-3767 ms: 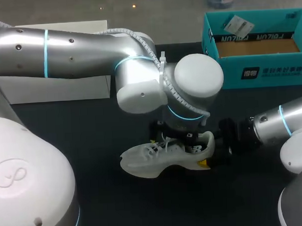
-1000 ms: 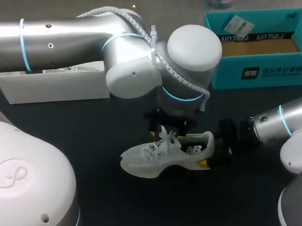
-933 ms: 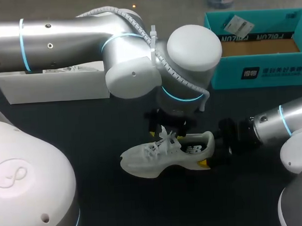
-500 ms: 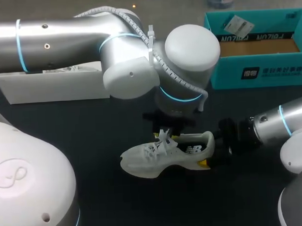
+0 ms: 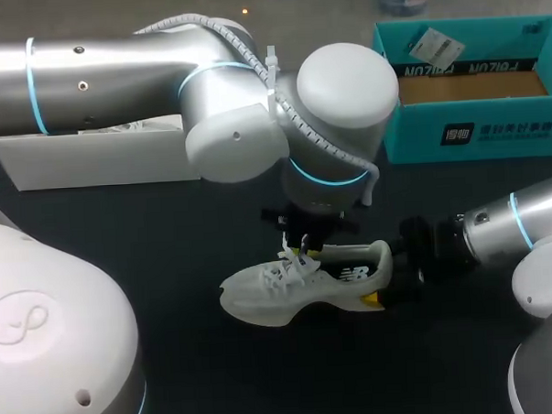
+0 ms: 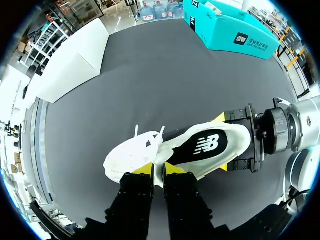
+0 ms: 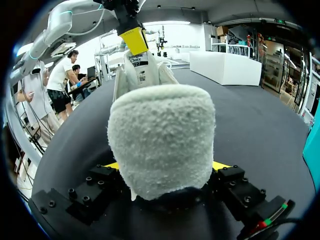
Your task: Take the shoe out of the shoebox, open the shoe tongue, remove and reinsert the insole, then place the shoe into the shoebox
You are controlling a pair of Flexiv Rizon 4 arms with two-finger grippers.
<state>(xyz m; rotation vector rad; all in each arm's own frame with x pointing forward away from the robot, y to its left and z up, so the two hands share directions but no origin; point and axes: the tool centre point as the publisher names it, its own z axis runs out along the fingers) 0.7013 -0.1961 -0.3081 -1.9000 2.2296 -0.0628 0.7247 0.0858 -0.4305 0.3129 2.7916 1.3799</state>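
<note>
Even overhead light; soft glare on left arm [image 5: 115, 76] casing; shoe [image 5: 302, 284] bright against dark table [image 5: 219, 374].

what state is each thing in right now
shoe: out of the box, upright, sole down
tongue: pulled up, away from the opening
insole: lying inside the shoe
shoebox: open, no shoe in it
left claw: shut on the tongue
right claw: shut on the shoe's heel
</note>
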